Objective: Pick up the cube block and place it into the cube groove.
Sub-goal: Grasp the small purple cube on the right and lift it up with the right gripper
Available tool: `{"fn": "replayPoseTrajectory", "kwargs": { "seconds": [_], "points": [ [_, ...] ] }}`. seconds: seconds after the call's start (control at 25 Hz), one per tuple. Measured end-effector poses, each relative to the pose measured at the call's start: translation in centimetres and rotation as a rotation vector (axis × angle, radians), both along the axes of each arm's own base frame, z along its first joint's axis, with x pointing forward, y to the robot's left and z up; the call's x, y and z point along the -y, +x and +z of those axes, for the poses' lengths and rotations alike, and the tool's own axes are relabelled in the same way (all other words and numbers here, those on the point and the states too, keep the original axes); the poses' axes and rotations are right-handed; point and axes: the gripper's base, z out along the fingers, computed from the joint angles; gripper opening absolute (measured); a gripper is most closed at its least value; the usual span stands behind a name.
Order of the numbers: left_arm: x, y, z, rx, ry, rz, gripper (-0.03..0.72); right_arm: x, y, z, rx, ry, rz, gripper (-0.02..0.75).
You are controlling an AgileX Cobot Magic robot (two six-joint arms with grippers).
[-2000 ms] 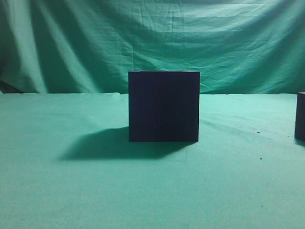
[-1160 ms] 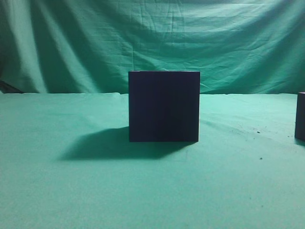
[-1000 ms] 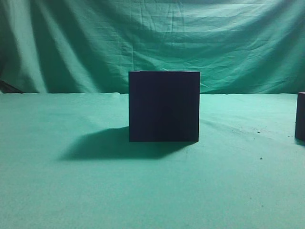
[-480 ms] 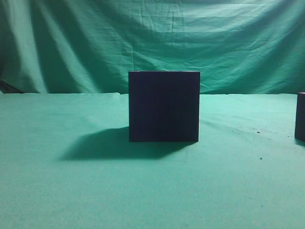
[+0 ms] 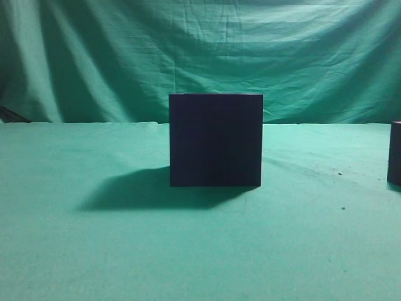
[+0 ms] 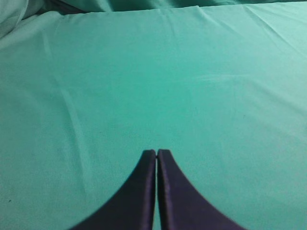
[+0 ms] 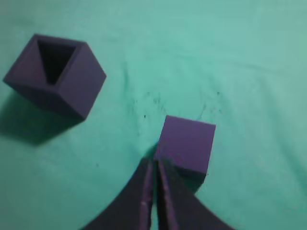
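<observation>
So the small purple cube point(image 7: 186, 143) is sitting on the green bench point(image 7: 249, 57), right at the tips of the right gripper point(image 7: 154, 165), a bit to the right of them. In the side view only a sliver of it is poking in at the far right edge point(image 5: 395, 153). The big dark box point(image 7: 55, 74) is sitting well apart from it to the upper left in the right wrist view, tilted corner-on, and its square opening point(image 7: 56, 60) is facing up toward that camera. From the side the box point(image 5: 215, 140) is just showing one plain face, opening hidden.

Right fingers point(image 7: 146, 179) are pressed together, gripping nothing, and they're hanging above the cube's left edge rather than straddling it. Left gripper point(image 6: 157, 154) is doing the same over bare cloth, fingers closed and empty.

My guess on handling: the cube is looking like matte foam or light plastic, so light, not slippery, not fragile, maybe a bit squishy. Flat parallel faces are the obvious grab spot, so I'd be opening wide, lining up square with two opposite sides, and pinching around mid-height. Grabbing across a corner is probably going to twist it, and then it won't be dropping cleanly into that opening.
</observation>
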Motion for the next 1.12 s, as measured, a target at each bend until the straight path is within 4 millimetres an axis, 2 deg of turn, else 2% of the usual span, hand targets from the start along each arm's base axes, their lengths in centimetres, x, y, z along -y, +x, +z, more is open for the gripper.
{"fn": "replayPoseTrajectory", "kwargs": {
  "seconds": [0.12,0.28,0.4,0.52,0.68,0.88,0.96,1.08,1.12],
  "points": [
    [0.0,0.0,0.0,0.0,0.0,0.0,0.0,-0.6,1.4,0.3,-0.159,-0.09,0.062,0.0],
    [0.0,0.0,0.0,0.0,0.0,0.0,0.0,-1.7,3.3,0.5,-0.355,-0.281,0.055,0.0],
    [0.0,0.0,0.0,0.0,0.0,0.0,0.0,-2.8,5.0,0.5,-0.438,-0.39,0.024,0.0],
    [0.0,0.0,0.0,0.0,0.0,0.0,0.0,-4.0,6.9,0.2,-0.493,-0.406,0.005,0.0],
    [0.0,0.0,0.0,0.0,0.0,0.0,0.0,-5.2,9.4,-1.0,-0.56,-0.424,-0.018,0.214],
    [0.0,0.0,0.0,0.0,0.0,0.0,0.0,-5.5,11.4,-3.0,-0.652,-0.431,-0.083,0.538],
    [0.0,0.0,0.0,0.0,0.0,0.0,0.0,-5.3,12.0,-3.9,-0.69,-0.442,-0.105,0.592],
    [0.0,0.0,0.0,0.0,0.0,0.0,0.0,-5.2,12.8,-5.1,-0.713,-0.45,-0.116,0.575],
    [0.0,0.0,0.0,0.0,0.0,0.0,0.0,-5.2,13.0,-5.5,-0.714,-0.45,-0.117,0.601]
  ]
}}
